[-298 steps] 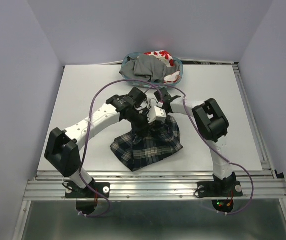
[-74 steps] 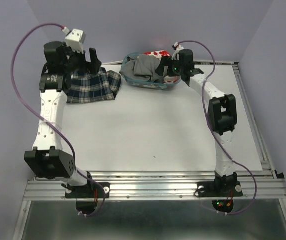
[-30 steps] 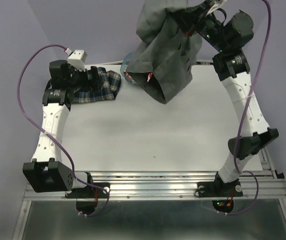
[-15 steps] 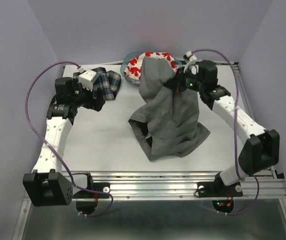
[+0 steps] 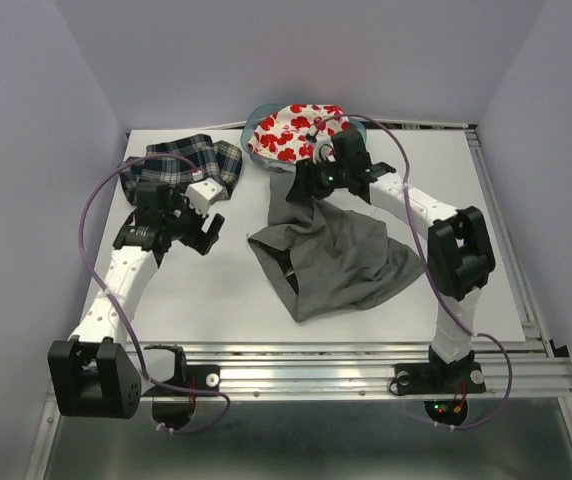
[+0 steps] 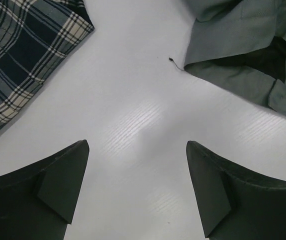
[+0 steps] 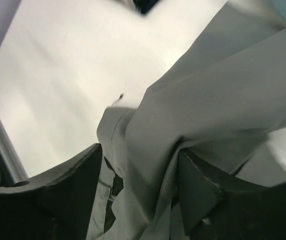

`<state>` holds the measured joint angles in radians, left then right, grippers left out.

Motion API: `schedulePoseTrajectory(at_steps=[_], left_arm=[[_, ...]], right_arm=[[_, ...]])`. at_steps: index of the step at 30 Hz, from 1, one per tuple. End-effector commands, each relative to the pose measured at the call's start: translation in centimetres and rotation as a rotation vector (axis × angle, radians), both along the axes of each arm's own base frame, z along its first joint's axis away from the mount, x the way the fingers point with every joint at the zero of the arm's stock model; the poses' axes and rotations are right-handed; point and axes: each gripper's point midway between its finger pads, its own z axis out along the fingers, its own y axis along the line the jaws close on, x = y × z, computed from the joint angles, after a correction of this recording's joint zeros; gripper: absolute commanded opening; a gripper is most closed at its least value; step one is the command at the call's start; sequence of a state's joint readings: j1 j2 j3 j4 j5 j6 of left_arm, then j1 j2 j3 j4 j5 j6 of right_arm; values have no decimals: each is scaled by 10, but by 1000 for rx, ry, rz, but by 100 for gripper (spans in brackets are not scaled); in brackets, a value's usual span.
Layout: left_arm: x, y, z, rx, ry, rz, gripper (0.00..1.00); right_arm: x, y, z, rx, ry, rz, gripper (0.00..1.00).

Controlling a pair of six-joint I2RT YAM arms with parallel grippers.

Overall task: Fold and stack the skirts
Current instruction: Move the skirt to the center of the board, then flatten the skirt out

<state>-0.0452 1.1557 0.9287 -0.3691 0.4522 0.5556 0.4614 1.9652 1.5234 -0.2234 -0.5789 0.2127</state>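
Three small cloth skirts are out, none stacked on another. The navy, white and green plaid skirt point(image 5: 191, 160) lies folded and flat at the far left corner of the white tabletop point(image 5: 216, 300). The plain grey pleated skirt point(image 5: 336, 260) sprawls in a rumpled heap a little right of the middle, with a dark opening showing along its left edge. Its upper end is drawn into a narrow neck that runs up toward the teal plastic basket point(image 5: 254, 120) at the far edge. The white skirt with red blotchy print point(image 5: 291, 130) sits bunched in that basket, filling the top of it.

From where I stand, the left arm's fingers point(image 6: 58, 185) are spread wide with nothing between them. They hang over bare tabletop just this side of the plaid skirt, between it and the grey one. Its wrist view shows both cloths with a white strip of tabletop separating them.

The right arm's fingers point(image 7: 58, 185) are at the neck of the grey skirt, close to the basket. They stand partway apart, and a thick fold of grey cloth runs up between them. It looks loose rather than pinched.
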Motion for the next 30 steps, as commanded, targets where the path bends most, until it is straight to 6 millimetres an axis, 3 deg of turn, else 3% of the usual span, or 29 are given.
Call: schedulePoseTrajectory(at_steps=[1,2,5,7,8,9,10,13,19,24,25,30], left_arm=[[7,-8,5,106,-124,-76,90],[7,-19,-2,145,-125,-112,90],[13,-43,-10,202,-165,-177,90],[19,-67,-22,250,-183,-254,90],[21,-74,-18,259,-210,-275,90],[22,-86,-27,292,-209,-332,90],[27,-94,-24,305,-234,-359,90],[33,-110,-38,401,-258,-456,90],[54,-124,-68,571,-273,-515,87],[80,-122,-59,607,-314,-421,71],[83,-121,-56,610,-325,-399,63],[79,-110,-39,551,-343,-367,40]], right_arm=[[35,-12,84,-44,-265,-75,68],[41,-27,92,-115,-311,-123,78],[39,-51,97,-227,-329,-178,80],[13,-64,86,-286,-285,-131,80],[3,-69,79,-304,-256,-124,79],[-20,-74,54,-326,-167,-80,78],[-35,-78,55,-319,-149,-67,77],[-87,-85,19,-311,11,9,74],[-133,-105,-42,-390,177,76,71],[-136,-131,-85,-552,208,84,69],[-134,-136,-94,-583,208,74,68],[-108,-159,-110,-687,126,30,66]])
